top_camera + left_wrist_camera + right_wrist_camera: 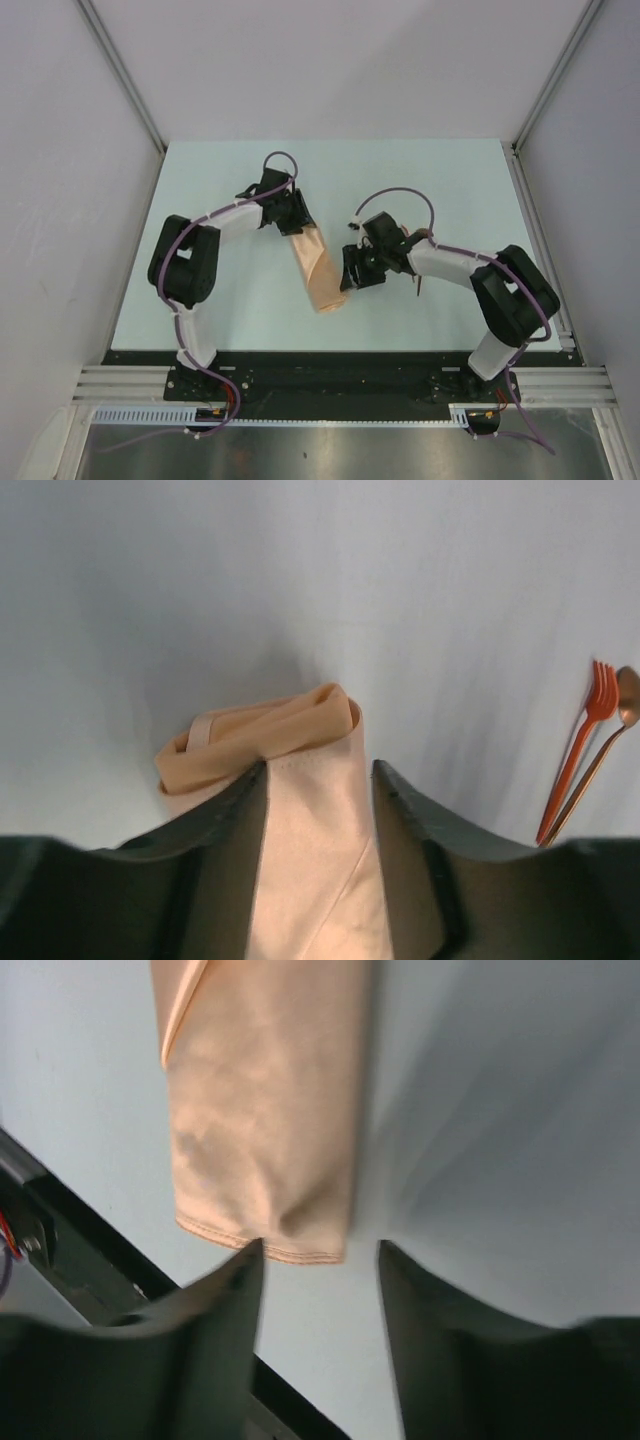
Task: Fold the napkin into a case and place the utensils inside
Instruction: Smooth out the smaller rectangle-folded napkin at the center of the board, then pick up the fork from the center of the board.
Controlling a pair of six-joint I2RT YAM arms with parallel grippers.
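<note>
The folded napkin (318,268) runs lengthwise from the left claw (320,768), straddling its far end, to the right claw (320,1246), just off its near end; both parted, empty.

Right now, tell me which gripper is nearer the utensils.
Right. The right gripper hovers at the near end of the napkin, with the utensils close by its own arm. The left gripper straddles the napkin's far end, farther from them.
</note>
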